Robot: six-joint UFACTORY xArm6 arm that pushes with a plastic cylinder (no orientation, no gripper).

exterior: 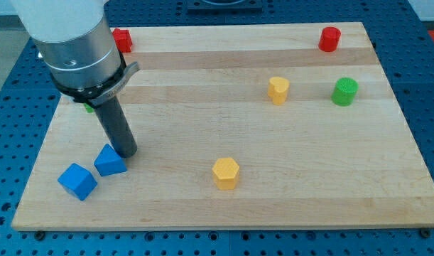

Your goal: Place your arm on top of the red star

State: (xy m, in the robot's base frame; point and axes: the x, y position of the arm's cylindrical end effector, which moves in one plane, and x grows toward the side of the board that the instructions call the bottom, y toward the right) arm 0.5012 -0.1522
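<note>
Arm with a rod for a hand

The arm (73, 43) was a broad cylinder, white above a brushed silver-grey band, with a dark collar and a small grey tab below; a straight, dark, glossy rod ran to my tip (128, 153).

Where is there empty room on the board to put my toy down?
The biggest bare patch is the view's bottom right, below the green cylinder and right of the yellow hexagon block. The top middle is bare too. It's crowded at bottom left, where my tip touches the blue triangle block beside the blue cube.
</note>
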